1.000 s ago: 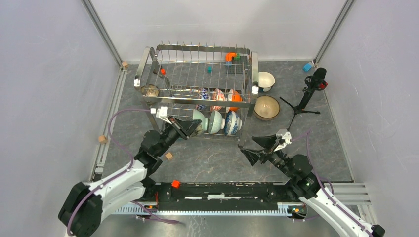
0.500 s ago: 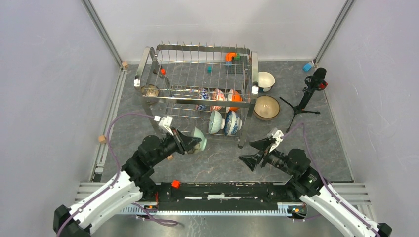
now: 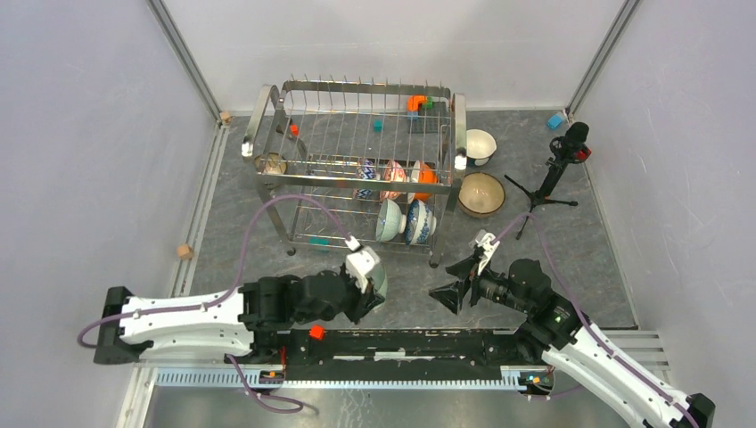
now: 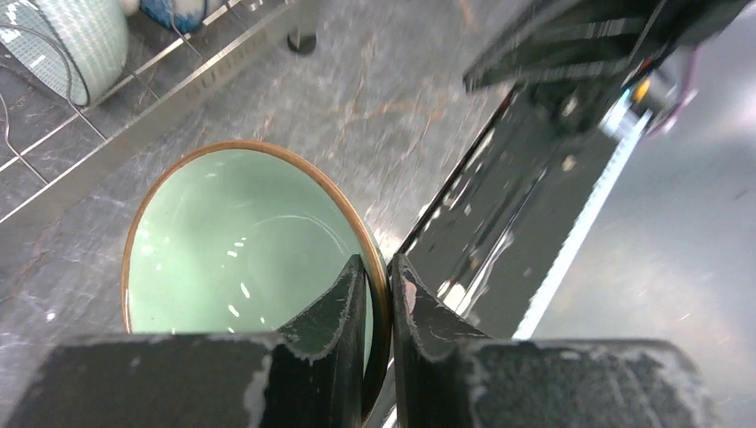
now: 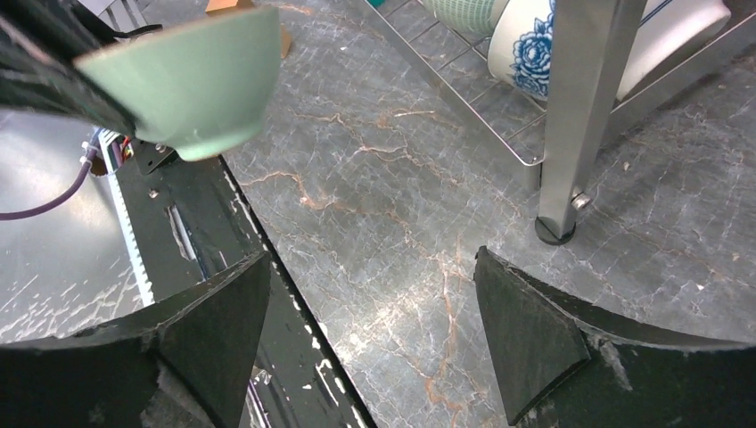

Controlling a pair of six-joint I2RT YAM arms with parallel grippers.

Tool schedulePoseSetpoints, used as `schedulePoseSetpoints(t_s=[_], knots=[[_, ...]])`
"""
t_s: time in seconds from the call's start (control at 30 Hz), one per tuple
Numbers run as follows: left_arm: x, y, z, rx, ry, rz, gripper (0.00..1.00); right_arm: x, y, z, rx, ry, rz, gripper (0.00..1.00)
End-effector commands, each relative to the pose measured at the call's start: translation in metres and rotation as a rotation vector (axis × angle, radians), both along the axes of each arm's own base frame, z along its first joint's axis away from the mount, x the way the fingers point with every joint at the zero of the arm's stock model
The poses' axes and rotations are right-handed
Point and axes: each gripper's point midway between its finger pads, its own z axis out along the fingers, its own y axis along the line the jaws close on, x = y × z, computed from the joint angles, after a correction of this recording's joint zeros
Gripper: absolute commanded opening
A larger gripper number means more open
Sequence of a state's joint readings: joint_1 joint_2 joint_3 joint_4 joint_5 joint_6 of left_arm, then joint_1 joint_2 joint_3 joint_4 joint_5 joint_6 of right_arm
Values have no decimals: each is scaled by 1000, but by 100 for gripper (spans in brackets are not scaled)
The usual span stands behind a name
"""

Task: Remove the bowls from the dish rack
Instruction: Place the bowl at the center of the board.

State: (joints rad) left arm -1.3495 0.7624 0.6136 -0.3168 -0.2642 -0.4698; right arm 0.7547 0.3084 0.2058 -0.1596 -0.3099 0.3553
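- Pale green bowl (image 3: 379, 283): out of the dish rack (image 3: 460, 116), held clear above the near edge of the surface (image 3: 588, 250), between the two arms and beside the base rail.
- Left pincer (image 4: 379, 267): nearly shut, clamped on the bowl's brown rim with one finger inside the bowl and one outside. The hold is on the near side of the rim; the far side of the rim is free.
- Right pincer (image 3: 455, 278): jaws spread wide, holding nothing, and near the bowl without touching it.
- Key relation: the bowl lies to the left of the right pincer, and that pincer's opening faces it. In the right wrist view the bowl (image 5: 192, 80) sits up and to the left of the jaws, showing its outer wall and foot.
- Judgement: the right arm is the nearer free arm. A hand-over would call for it to close on the free side of the rim, opposite the left fingers.
- Teal-and-white bowl (image 3: 388, 220) and blue-patterned bowl (image 3: 419, 221): standing on edge in the rack's lower tier.
- White bowl (image 3: 480, 145) and brown bowl (image 3: 481, 193): on the surface to the right of the rack.
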Motion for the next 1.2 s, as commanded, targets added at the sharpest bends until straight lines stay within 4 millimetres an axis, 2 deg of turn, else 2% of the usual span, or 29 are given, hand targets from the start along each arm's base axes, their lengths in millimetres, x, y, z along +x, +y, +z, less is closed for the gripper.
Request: schedulePoseSetpoints(t_s=[0.0,0.17,0.33,0.6,0.9,1.17], knots=[[6,1,21,123,-262,-64,2,2,0,19,13,-6,-16,89],[-4,-2,6,241,-385,-219,2,5,-1,9,-37,83,-47,84],[-28,-11,-17,345,-499,-433,2,2,5,8,-20,136,-30,81],[-33,-22,-37,404,-650,-547,2,-2,13,-2,7,207,-16,76],[-45,-46,-80,524,-746,-719,2,-5,18,-5,-19,222,-34,73],[-51,-72,-81,527,-833,-775,2,-13,29,-19,-139,234,-35,70]])
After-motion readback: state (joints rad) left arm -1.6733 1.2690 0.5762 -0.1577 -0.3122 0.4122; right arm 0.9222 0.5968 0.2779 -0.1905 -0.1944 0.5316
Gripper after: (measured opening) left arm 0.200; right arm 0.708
